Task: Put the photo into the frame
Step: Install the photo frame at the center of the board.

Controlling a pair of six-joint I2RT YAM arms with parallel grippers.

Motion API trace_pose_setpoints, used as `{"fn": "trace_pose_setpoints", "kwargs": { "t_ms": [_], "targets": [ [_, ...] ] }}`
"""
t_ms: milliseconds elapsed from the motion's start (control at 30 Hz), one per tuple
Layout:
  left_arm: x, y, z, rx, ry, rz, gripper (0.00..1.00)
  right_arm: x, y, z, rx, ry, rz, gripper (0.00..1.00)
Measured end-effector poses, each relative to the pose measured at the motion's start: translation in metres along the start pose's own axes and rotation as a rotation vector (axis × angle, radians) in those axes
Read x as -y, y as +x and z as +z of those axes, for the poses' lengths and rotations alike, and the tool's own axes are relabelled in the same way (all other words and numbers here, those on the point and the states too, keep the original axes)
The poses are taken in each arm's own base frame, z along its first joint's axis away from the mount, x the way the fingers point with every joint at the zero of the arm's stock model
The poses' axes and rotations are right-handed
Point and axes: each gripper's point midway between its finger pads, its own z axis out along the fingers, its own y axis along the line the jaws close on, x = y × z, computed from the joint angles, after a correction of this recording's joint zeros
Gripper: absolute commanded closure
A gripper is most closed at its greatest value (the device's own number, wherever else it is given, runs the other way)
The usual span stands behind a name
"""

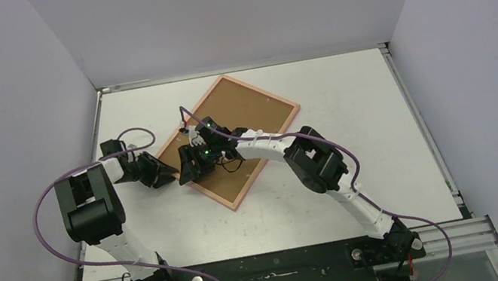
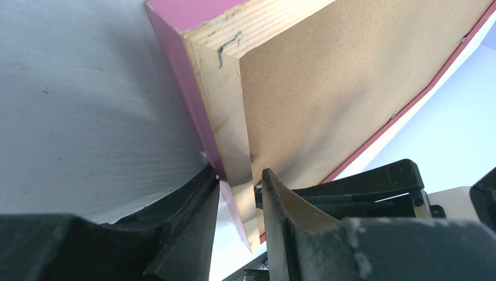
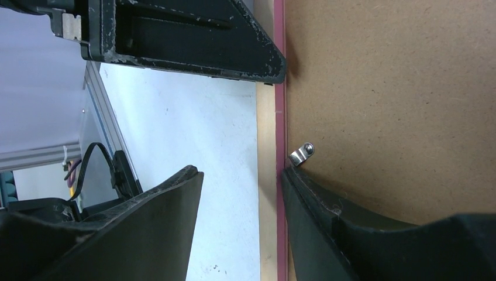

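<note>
Two tools are logged on one rail of the frame [image 1: 262, 92]. The frame is laid back-up on the tabletop [image 1: 357, 168], turned as a diamond, slightly toward 12 o'clock from the tabletop's centre in the top view. Its light wood side is uppermost and a brown backing panel [image 1: 241, 111] is seated inside it.

Both tools are placed on the frame's 7-to-8 o'clock edge, close to its 9 o'clock corner.

Left tool [image 2: 240, 174]: pinched on the rail some way along from the mitred corner (one finger against the pink outer face, the other at the inner edge where the panel begins).

Right tool [image 3: 241, 171]: spread, set astride the same rail. One finger is seen over bare tabletop with a clear gap to the wood. The other is set on the panel, touching or just beside a small metal clip [image 3: 302, 153]. In the right wrist view a finger of the left tool is seen at 12 o'clock, its tip at the rail.
</note>
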Motion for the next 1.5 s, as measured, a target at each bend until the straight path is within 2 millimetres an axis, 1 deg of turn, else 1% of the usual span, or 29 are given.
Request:
{"fn": "trace_pose_setpoints", "kwargs": {
  "t_ms": [200,400,567,700,767,867,1000,1133,1233,1367,1500],
  "targets": [
    [0.0,0.0,0.0,0.0,0.0,0.0,0.67,0.002,-0.002,0.001,0.017,0.019,0.038,0.44],
    [0.004,0.0,-0.001,-0.005,0.001,0.014,0.57,0.006,-0.004,-0.006,0.089,0.029,0.072,0.43],
    [0.008,-0.005,-0.003,0.004,-0.017,0.062,0.5,0.006,-0.004,-0.007,0.102,0.017,0.077,0.43],
    [0.014,-0.019,-0.012,0.037,-0.037,0.106,0.45,0.006,-0.003,-0.007,0.106,0.009,0.071,0.44],
    [0.017,-0.032,-0.02,0.069,-0.052,0.126,0.41,0.006,-0.004,-0.008,0.112,0.011,0.065,0.44],
    [0.016,-0.053,-0.032,0.135,-0.091,0.152,0.37,0.008,-0.003,-0.01,0.117,0.029,0.062,0.44],
    [0.017,-0.071,-0.042,0.2,-0.118,0.19,0.36,0.014,-0.004,-0.018,0.139,0.082,0.049,0.44],
    [0.023,-0.081,-0.046,0.223,-0.116,0.236,0.36,0.018,-0.004,-0.022,0.148,0.1,0.051,0.44],
    [0.028,-0.092,-0.042,0.231,-0.105,0.278,0.36,0.018,-0.005,-0.022,0.149,0.101,0.051,0.44],
    [0.028,-0.104,-0.027,0.21,-0.083,0.329,0.36,0.016,-0.003,-0.02,0.144,0.097,0.048,0.44],
    [0.024,-0.108,-0.01,0.162,-0.06,0.342,0.38,0.013,-0.004,-0.018,0.14,0.093,0.046,0.45]
  ]
}}
